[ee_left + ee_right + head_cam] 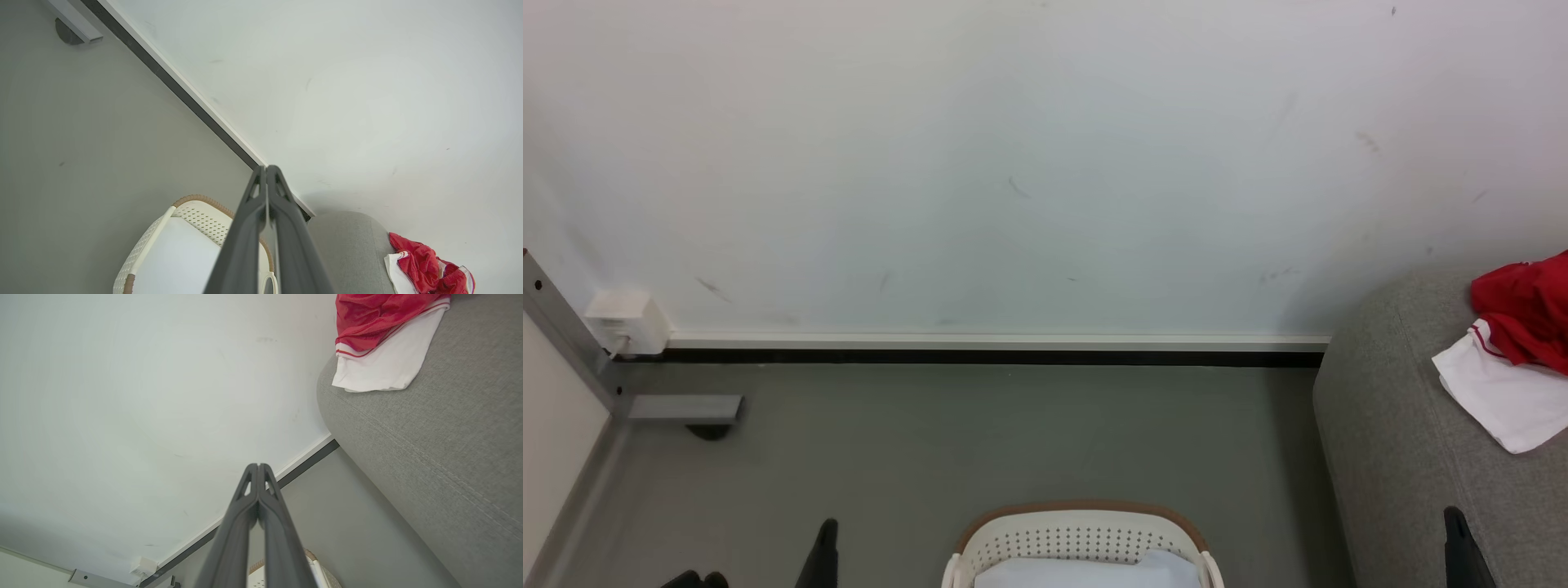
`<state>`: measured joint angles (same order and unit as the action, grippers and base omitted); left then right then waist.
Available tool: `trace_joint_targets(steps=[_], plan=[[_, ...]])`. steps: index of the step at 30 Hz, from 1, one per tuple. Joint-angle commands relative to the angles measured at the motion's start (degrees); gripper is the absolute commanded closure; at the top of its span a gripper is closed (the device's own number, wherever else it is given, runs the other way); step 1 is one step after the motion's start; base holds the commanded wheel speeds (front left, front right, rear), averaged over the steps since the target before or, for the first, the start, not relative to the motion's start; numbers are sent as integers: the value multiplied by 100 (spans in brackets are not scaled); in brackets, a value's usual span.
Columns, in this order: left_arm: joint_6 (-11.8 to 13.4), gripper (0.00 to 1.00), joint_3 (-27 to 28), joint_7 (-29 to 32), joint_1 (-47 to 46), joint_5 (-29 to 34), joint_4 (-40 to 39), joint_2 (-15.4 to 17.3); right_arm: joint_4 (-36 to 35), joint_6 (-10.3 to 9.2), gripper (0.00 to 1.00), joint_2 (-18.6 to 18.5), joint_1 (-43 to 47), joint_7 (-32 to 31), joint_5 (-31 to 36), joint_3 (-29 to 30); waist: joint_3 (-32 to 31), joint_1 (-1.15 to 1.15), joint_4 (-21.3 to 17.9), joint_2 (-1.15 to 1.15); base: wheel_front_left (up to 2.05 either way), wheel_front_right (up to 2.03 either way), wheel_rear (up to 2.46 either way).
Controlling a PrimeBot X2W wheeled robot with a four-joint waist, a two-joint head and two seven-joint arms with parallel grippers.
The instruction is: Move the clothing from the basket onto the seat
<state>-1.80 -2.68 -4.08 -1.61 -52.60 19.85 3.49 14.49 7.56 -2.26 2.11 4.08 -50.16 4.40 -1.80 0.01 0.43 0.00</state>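
Okay: bright red soft clothing (pixel 1525 310) with a white red-striped panel lies bunched on the big grey woven-fabric sofa seat (pixel 1388 457), at the right edge of head view, close to the white wall (pixel 1013 163). The white panel spreads flat on the cushion toward the seat's rounded end, and the red part sits on top of it.

An oval cream-white perforated plastic basket (pixel 1086 535) with a brown rim stands on the grey floor (pixel 931 441) at bottom centre, near the seat's end and well apart from the clothing. Something pale white shows inside the basket; cannot tell what.

The left gripper (pixel 827 535) pokes up at lower left over the floor, left of the basket. In left wrist view its two dark fingers (pixel 245 228) press together tip to tip with nothing between them. The right gripper (pixel 1454 527) is at lower right, overlapping the seat in head view. Right wrist view shows its fingers (pixel 239 526) closed flat against each other, holding nothing.

A small white box (pixel 627 320) sits on the wall just above the black skirting strip (pixel 980 357), with a grey metal bar (pixel 686 406) below it at left.
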Motion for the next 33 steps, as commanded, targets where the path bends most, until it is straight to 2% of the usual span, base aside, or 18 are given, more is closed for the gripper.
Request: trace_joint_targets(steps=[1,33], plan=[[-44,100,57,47,-142,-222,-92,8,-83,-5,100,-56,-164,-38,-195,34,4,0,0,0,0,0,0],[-313,100,499,556,-325,-2078,-346,-22,-76,-8,100,-72,-509,-550,-2190,126,83,0,-18,0,0,0,0]])
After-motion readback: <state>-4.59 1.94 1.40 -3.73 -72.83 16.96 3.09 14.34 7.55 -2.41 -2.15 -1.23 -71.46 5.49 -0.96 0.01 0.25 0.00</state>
